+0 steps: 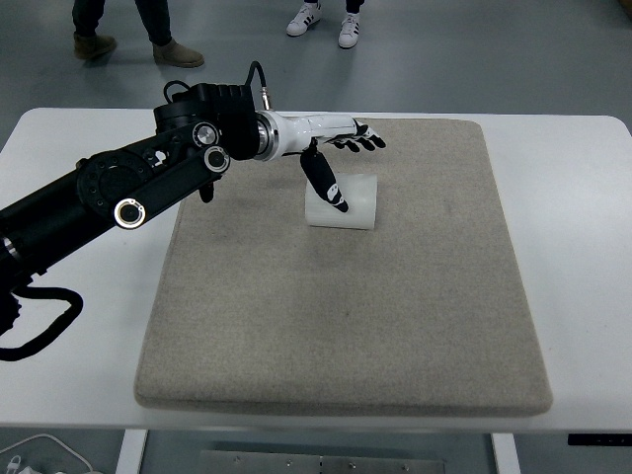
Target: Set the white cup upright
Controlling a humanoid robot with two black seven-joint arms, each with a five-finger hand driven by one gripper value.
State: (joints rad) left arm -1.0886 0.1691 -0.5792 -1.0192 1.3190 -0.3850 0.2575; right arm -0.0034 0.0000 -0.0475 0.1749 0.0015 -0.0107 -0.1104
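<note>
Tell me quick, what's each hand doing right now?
Left hand: open, fingers spread over the cup, holding nothing.
Right hand: not in view.

From my feed, the ribbed white plastic cup is lying on its side on the beige felt mat covering the white table. My left hand is above it, fingers spread, thumb pointing down over the cup's left end. Somebody's shoes up top.

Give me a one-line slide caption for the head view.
Left hand, fingers spread, reaches over a white cup lying on its side on a beige mat.
</note>
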